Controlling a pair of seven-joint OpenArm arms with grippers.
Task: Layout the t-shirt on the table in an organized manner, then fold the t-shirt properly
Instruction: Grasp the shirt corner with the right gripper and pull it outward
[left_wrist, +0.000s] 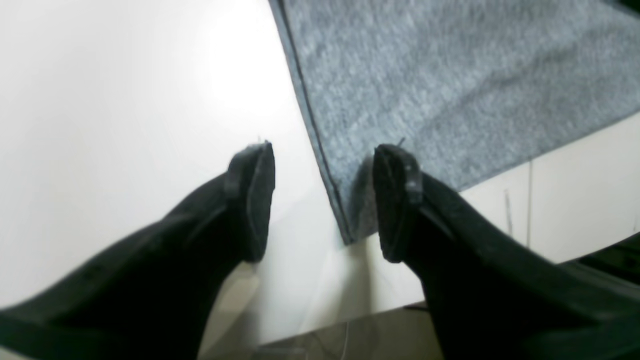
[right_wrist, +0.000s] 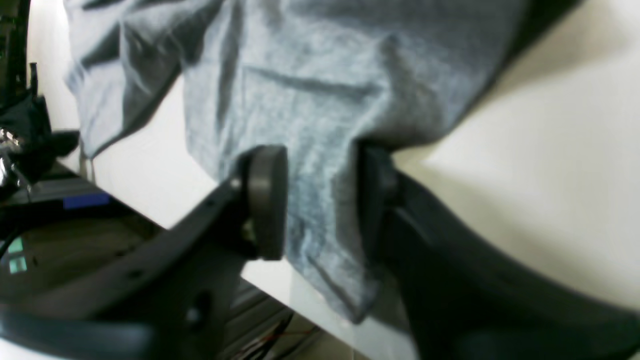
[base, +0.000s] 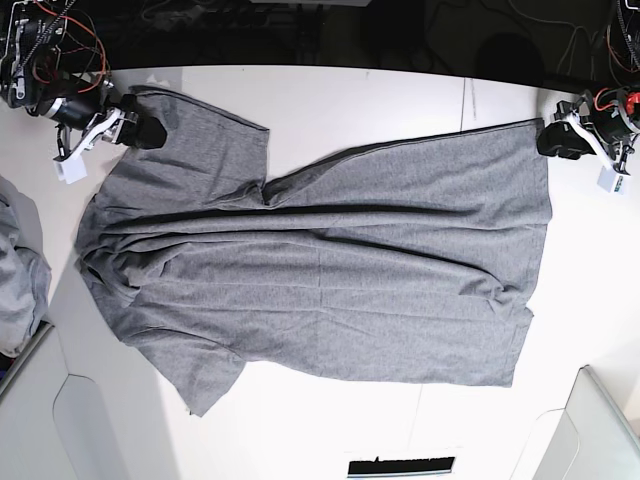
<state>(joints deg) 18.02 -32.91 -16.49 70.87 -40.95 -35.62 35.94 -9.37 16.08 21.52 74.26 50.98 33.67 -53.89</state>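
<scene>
Base view: t-shirt (base: 320, 270) lies spread, somewhat creased, across the table (base: 330, 100). Left gripper (left_wrist: 324, 200) sits at the hem corner, jaws wide apart, one fingertip over the cloth, nothing pinched. Right gripper (right_wrist: 322, 200) straddles a sleeve fold; cloth hangs between its parted jaws, grip uncertain.

Base cam looks straight down from high up, so the whole t-shirt (base: 320, 270) and most of the table (base: 400, 100) fit in. Each wrist cam sits right behind its own gripper, super close, looking past the fingers: the left one at a hem corner, the right one at a bunched sleeve. Both corners show up in the base view too.
</scene>
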